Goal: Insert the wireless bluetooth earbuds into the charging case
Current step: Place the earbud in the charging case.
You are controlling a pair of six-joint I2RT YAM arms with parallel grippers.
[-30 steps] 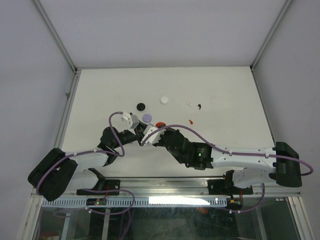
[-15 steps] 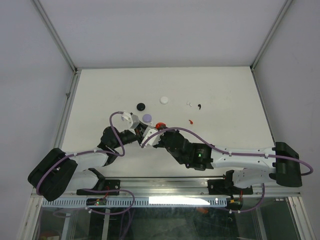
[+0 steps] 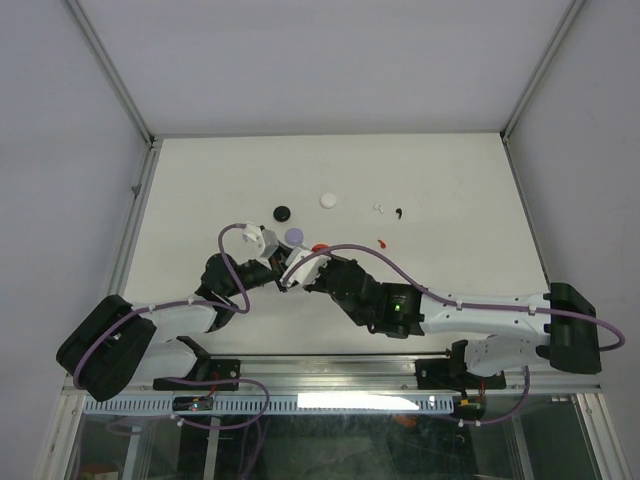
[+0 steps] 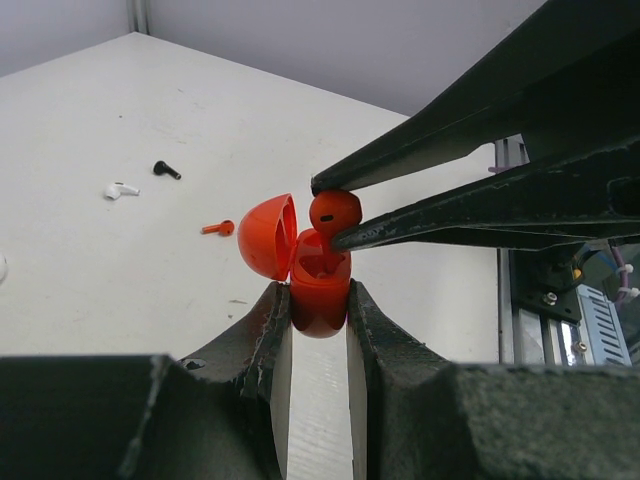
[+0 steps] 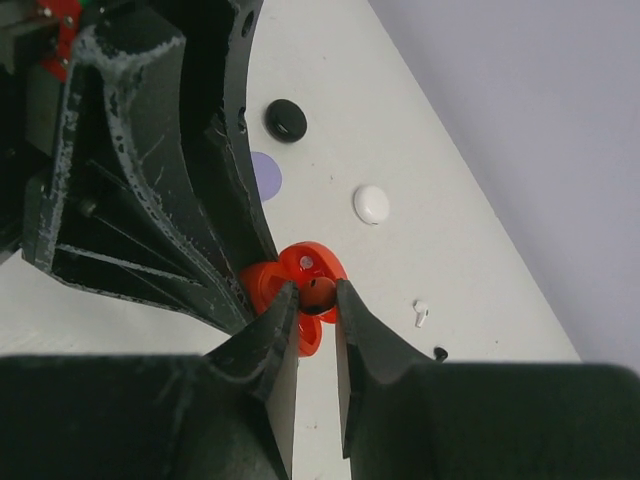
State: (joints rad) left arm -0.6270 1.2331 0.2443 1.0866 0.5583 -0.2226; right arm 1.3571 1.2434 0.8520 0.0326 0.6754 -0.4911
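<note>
My left gripper [image 4: 318, 300] is shut on the base of a red charging case [image 4: 320, 290] and holds it upright, with its lid [image 4: 268, 238] hinged open to the left. My right gripper [image 5: 317, 295] is shut on a red earbud [image 4: 335, 212], which sits just above the case's opening and touches its rim. In the top view the case [image 3: 319, 247] shows as a red spot where both grippers meet. A second red earbud [image 4: 218, 228], a white earbud [image 4: 120, 189] and a black earbud [image 4: 167, 170] lie on the table beyond.
A black round case [image 3: 282, 212], a white round case [image 3: 328, 200] and a purple round case [image 3: 294, 235] lie on the white table behind the grippers. The loose earbuds lie to the right of them, around the black earbud [image 3: 398, 212].
My right gripper has barely moved over the red case, which now shows less in the top view. The left arm has barely moved.
</note>
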